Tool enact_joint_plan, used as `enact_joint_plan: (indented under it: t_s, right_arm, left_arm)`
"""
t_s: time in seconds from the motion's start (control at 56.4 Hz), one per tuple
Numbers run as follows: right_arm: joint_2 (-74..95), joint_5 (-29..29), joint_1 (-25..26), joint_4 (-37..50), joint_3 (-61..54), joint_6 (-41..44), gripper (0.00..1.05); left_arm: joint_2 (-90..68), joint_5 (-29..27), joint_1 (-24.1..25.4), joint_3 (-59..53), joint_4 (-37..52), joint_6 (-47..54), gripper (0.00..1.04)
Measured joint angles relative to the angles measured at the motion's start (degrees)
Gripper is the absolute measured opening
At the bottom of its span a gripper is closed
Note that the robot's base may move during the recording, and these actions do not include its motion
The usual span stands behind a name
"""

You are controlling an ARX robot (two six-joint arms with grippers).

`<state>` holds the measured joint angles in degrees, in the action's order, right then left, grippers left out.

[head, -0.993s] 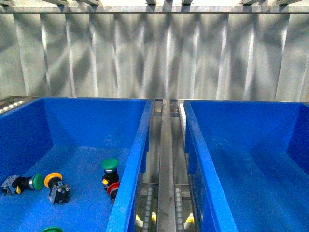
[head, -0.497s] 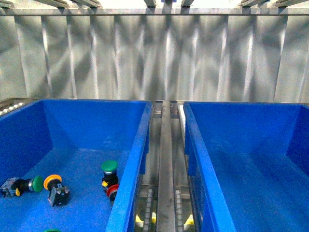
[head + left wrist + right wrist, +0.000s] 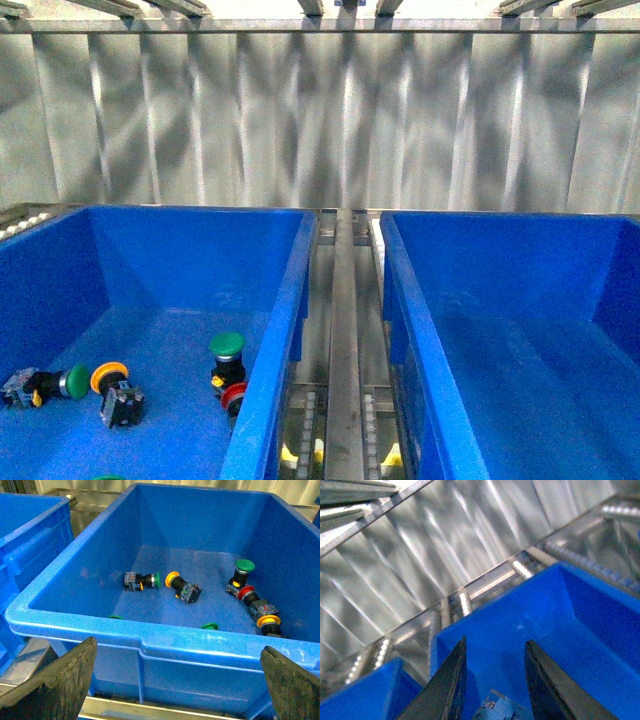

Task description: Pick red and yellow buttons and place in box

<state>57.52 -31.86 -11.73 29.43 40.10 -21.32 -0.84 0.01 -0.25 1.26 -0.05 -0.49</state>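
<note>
A: What's in the glossy blue moulded-plastic bin [image 3: 150, 647], seen from the L wrist?

B: Small push-button switches w/ round domed caps on stubby black-and-grey bodies. Yellow-capped switch [image 3: 181, 585] lies on its side mid-floor. Red-capped switch [image 3: 248, 596] lies tipped nr the right side, a 2nd yellow-capped one [image 3: 269, 623] just beside it.

A: Greens?

B: A green-capped switch on its side [image 3: 142, 580], cap nr the 1st yellow's cap, and an upright green-capped one [image 3: 242, 571] just behind the red. Two more green caps peek over the nr wall, mostly hidden. So 2 yellow, 1 red, 4 green by my count.

A: L gripper [image 3: 175, 690]?

B: Two dark, rough-faced fingers [image 3: 55, 680] spread wide apart, nothing btwn them but the bin's nr wall. Hangs outside the bin; all switches lie beyond the tips, inside.

A: R gripper [image 3: 495, 685]?

B: Narrow gap btwn two dark tapered fingers [image 3: 447, 685], slightly parted, gripping a switch. Pitched upward twd the ribbed shiny metal wall [image 3: 395, 575], over a second smooth blue plastic bin [image 3: 580, 625]. No other switch seen in it.

A: Front cam?

B: Neither arm shows. Two blue bins, grey metal roller rail [image 3: 343, 370] btwn them.
</note>
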Motion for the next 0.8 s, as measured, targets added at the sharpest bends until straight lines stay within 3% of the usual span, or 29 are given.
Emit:
enact_joint_plan:
  t_s: [0.106,0.231,0.55,0.798]
  right_arm:
    - [0.42,0.59,1.77,1.49,0.0,8.5,0.28]
    - [0.66,1.88,4.72,1.7,0.0,12.13,0.28]
    - [1.79,4.9,6.82,0.59,0.61,12.52,0.28]
    - [3.17,7.39,12.87,0.9,1.4,11.65,0.28]
  left_arm:
    - [0.0,-0.02,0.0,0.0,0.0,0.0,0.97]
    - [0.0,-0.02,0.0,0.0,0.0,0.0,0.97]
    - [0.0,-0.17,0.0,0.0,0.0,0.0,0.97]
    - [0.0,-0.13,0.0,0.0,0.0,0.0,0.97]
